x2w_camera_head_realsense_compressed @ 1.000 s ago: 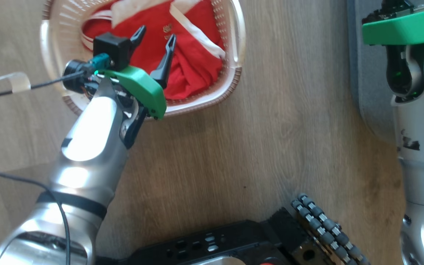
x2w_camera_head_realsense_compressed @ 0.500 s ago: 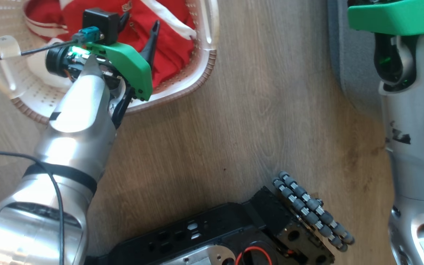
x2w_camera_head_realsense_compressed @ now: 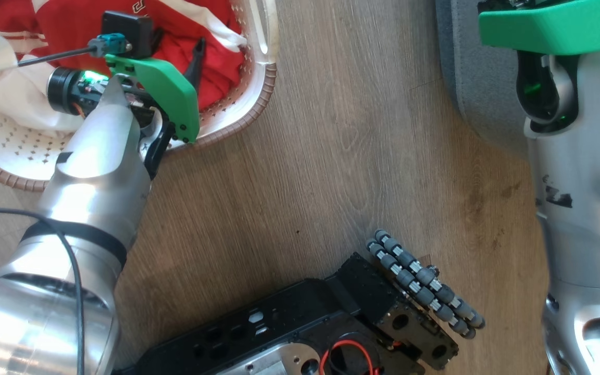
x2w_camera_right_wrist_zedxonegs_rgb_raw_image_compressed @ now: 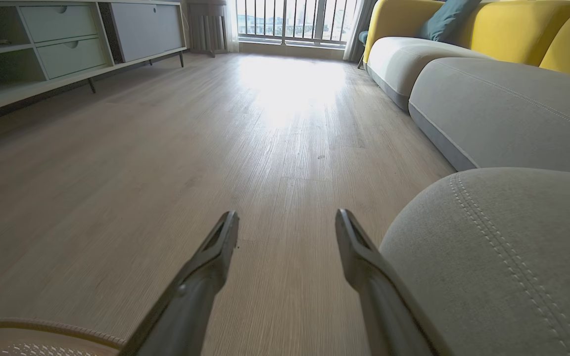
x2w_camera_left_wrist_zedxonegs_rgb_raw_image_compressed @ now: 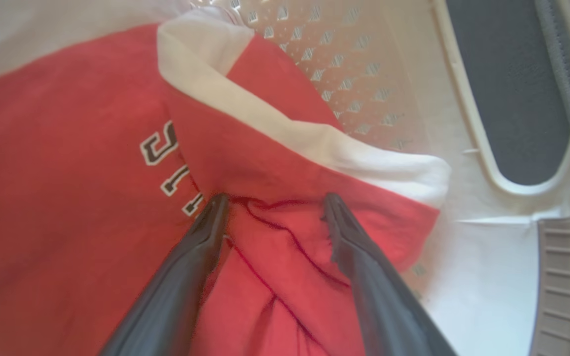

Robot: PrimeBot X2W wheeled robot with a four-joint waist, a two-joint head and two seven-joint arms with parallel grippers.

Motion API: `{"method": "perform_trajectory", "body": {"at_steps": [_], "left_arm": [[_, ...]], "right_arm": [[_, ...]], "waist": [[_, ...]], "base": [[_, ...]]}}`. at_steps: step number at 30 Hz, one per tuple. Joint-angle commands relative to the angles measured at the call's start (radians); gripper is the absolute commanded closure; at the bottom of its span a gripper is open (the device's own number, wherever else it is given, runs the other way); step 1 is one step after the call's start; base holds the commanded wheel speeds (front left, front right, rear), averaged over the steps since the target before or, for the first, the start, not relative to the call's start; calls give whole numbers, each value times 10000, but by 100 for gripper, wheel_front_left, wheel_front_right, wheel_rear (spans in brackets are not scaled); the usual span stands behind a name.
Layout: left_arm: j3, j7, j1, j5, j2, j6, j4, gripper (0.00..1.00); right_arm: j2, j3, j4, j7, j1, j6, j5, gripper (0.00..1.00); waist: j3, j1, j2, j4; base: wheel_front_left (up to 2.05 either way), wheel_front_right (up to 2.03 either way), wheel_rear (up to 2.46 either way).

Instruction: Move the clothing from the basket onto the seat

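Clothing (x2w_camera_left_wrist_zedxonegs_rgb_raw_image_compressed: 67,198) lies in the basket (x2w_camera_left_wrist_zedxonegs_rgb_raw_image_compressed: 364,74) on the wood floor (x2w_camera_right_wrist_zedxonegs_rgb_raw_image_compressed: 166,173); left gripper (x2w_camera_left_wrist_zedxonegs_rgb_raw_image_compressed: 275,198) jaws wide apart, tips on it; right gripper (x2w_camera_right_wrist_zedxonegs_rgb_raw_image_compressed: 287,215) jaws apart, empty, beside the grey seat (x2w_camera_right_wrist_zedxonegs_rgb_raw_image_compressed: 502,257).

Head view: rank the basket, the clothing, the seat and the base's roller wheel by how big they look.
1. basket, though cut by the frame.
2. clothing, inside it.
3. seat: a grey strip, mostly hidden.
4. roller wheel, close to that strip, so these two are unsure.
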Motion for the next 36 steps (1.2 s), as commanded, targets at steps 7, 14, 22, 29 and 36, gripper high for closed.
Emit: {"method": "perform_trajectory", "body": {"at_steps": [7, 14, 22, 29, 36], "left_arm": [[-572, 160, 194, -578, 55, -14, -378, 100], [-905, -134, 225, -1090, 269, -14, -578, 100], [-914, -319, 843, -1579, 262, -15, -1109, 100], [-501, -325, 1584, -1457, 329, -15, -2354, 100], [-46, -326, 2397, -1056, 222, -15, -3604, 100]], "right_arm": [[143, 16, -326, -63, 538, -2, 225, 0], [145, -71, -156, -63, 472, -2, 295, 0], [44, -113, 149, -63, 711, -2, -117, 0], [-307, 198, 595, -63, 1109, -2, -228, 0], [-734, 450, 1171, -63, 1670, -2, -167, 0]], "waist": [[10, 0, -1, -25], [-353, 0, -1, 31], [-1664, 0, -1, 813], [-2933, 0, -1, 1511], [-4342, 0, -1, 2325]], "base": [[0, 0, 0], [0, 0, 0], [0, 0, 0], [0, 0, 0], [0, 0, 0]]}}
